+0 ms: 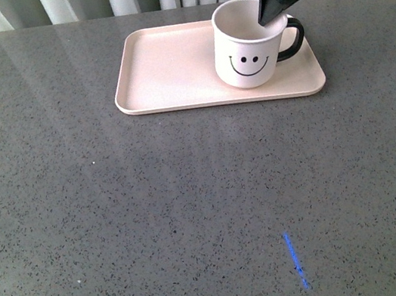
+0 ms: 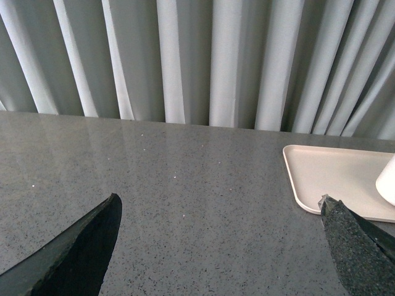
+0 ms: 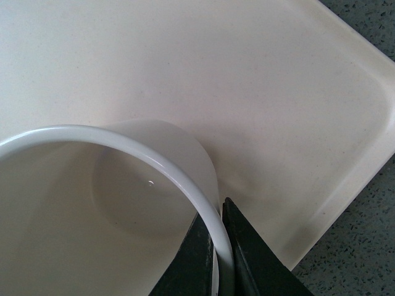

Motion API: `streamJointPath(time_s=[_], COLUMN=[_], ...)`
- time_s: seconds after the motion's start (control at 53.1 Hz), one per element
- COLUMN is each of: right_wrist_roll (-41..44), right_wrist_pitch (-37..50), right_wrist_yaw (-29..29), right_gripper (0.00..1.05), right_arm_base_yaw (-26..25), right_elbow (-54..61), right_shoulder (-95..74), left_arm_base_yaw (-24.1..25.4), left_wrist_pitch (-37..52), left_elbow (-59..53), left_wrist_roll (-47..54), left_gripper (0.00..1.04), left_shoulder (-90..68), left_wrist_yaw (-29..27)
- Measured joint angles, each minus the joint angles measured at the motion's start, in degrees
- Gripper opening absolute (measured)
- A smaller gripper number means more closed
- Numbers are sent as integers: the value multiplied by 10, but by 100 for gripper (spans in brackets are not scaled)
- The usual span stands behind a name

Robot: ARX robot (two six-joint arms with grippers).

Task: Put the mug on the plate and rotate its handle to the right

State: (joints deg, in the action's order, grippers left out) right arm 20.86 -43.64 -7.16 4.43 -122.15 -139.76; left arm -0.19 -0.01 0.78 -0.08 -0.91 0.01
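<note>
1. Plainly on the plate (image 1: 161,70): mug (image 1: 246,51), upright, toward the right end, base inside the low raised rim.
2. Printed smiley face turned to the front camera; black handle (image 1: 294,37) sticking out to the right, above the right end of the plate.
3. Reaching in from the upper right of the front view: right gripper (image 1: 271,16), dark and angled downward, tips at the lip of the mug on the handle side.
4. Closer up, in the right wrist view: fingers (image 3: 247,259) closed onto the mug wall, one inside the cup and one outside, both touching it, with the rim pinched between them.
5. Also there: pale, glossy cup interior with a small glint, and one rounded corner of the plate lying on the speckled surface.
6. Over on the other side: left gripper (image 2: 219,206), jaws spread wide apart, hovering above the table (image 1: 119,223), well apart from the mug.
7. Visible past one of its dark jaws in the left wrist view: a corner of the plate and a sliver of the white mug.
8. Elsewhere: grey speckled table, a short blue mark (image 1: 295,259) toward the near side, well apart from the plate.
9. Behind the far edge of the table: pale pleated curtain (image 2: 185,61).
</note>
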Motion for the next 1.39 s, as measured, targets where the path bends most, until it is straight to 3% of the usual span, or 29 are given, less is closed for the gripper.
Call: streamJointPath(time_s=[0.508, 0.828, 1.091, 1.392], right_wrist_roll=[13, 23, 34, 45], right_wrist_pitch=[-1, 1, 0, 129], right_wrist_yaw=[0, 0, 1, -12], right_gripper=[2, 43, 95, 96], right_arm_base_yaw=[-1, -1, -5, -21], right_elbow=[0, 6, -18, 97], right_shoulder=[-7, -7, -5, 112], left_arm_base_yaw=[0, 0, 0, 0], left_wrist_pitch=[0, 0, 0, 0], left_elbow=[0, 0, 0, 0], left_wrist_roll=[0, 0, 0, 0], left_gripper=[96, 96, 96, 96], left_shoulder=[0, 0, 0, 0], left_wrist_yaw=[0, 0, 0, 0])
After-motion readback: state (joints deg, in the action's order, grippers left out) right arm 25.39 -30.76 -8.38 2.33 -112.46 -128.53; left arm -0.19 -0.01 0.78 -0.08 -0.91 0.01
